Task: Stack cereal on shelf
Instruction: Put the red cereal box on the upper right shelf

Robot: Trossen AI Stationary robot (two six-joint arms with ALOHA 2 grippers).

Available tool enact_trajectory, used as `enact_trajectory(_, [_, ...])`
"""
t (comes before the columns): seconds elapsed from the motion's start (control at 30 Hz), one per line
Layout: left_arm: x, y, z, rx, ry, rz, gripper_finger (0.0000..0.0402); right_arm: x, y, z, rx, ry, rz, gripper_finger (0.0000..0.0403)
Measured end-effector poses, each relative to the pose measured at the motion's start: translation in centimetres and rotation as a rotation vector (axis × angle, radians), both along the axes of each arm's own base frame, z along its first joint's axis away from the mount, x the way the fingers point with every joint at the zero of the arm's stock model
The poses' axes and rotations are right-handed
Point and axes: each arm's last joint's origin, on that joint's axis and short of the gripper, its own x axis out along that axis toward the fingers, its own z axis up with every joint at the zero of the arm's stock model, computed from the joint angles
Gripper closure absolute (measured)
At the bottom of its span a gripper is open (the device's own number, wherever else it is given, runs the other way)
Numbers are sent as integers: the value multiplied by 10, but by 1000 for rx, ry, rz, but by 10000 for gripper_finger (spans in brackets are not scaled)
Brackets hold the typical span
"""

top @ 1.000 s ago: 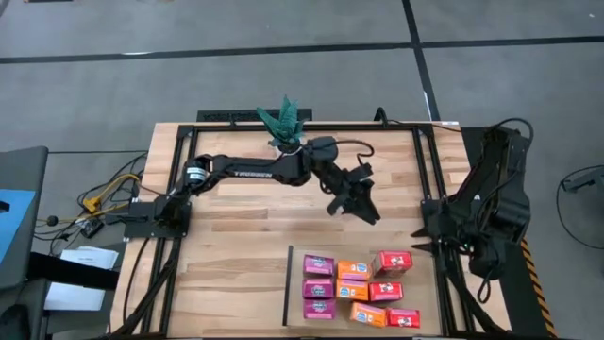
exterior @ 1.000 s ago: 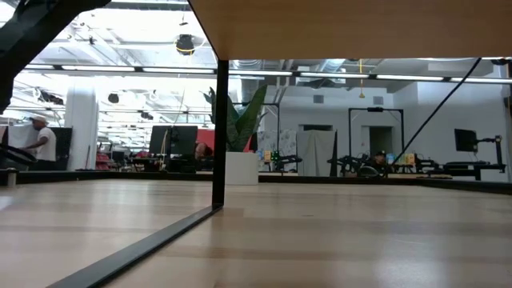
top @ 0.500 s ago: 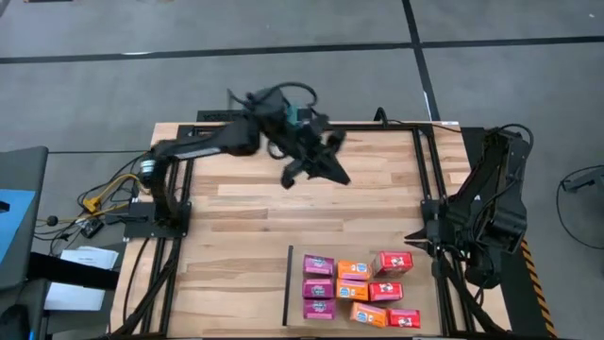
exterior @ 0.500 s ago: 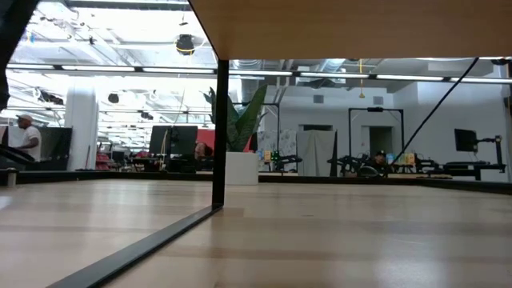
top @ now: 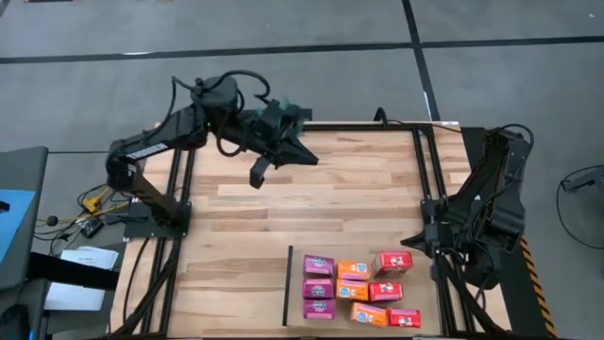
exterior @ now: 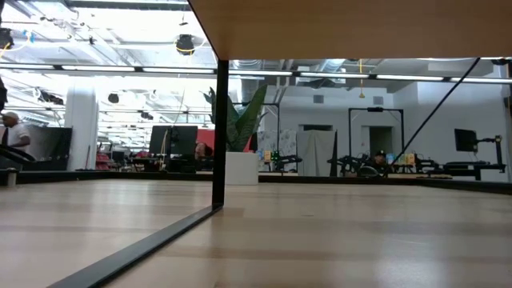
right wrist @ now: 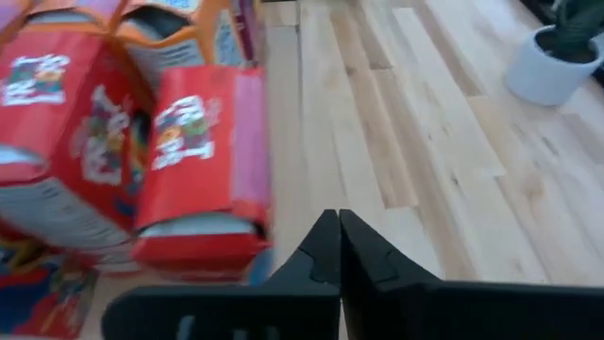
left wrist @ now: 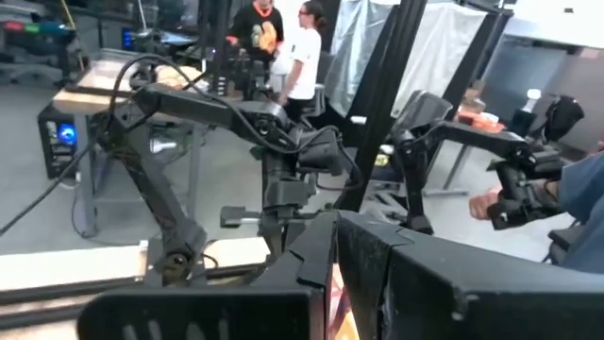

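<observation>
The cereal boxes (top: 359,288) sit in a cluster on the shelf panel (top: 296,283) at the table's near right: magenta on the left, orange in the middle, red on the right. My right gripper (top: 420,236) is shut, low at the table's right edge and just beyond the red boxes (right wrist: 203,142). It touches none of them. My left gripper (top: 311,159) is shut and raised over the table's far left part, far from the boxes. In the left wrist view its fingers (left wrist: 337,227) point across at the right arm.
The potted plant's white pot (right wrist: 557,66) stands by the table's far edge; in the high view the left arm covers most of the plant (top: 288,110). The panel's black strip (top: 286,283) runs along its left side. People stand in the room beyond (left wrist: 302,47).
My left arm has swung up and back from over the table's middle toward the far left corner, carrying its gripper up and away from the boxes and over the plant. The boxes have stayed put.
</observation>
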Motion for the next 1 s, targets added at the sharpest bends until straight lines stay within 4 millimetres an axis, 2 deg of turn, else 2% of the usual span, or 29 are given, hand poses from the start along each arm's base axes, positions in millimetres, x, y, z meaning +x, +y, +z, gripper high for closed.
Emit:
enact_trajectory(0.13, [-7,-1,3,7,8,12,394,3,0,0,12,26,10,386])
enact_trajectory(0.27, [-7,-1,0,12,31,16,394,6,2,0,45,60,48,375])
enact_trajectory(0.53, [-7,-1,-5,30,79,18,394,6,5,0,94,115,95,393])
enact_trajectory(0.8, [-7,0,-11,49,125,45,394,7,10,2,171,131,127,378])
enact_trajectory(1.0, [-7,0,-15,52,167,62,394,6,10,3,190,134,136,389])
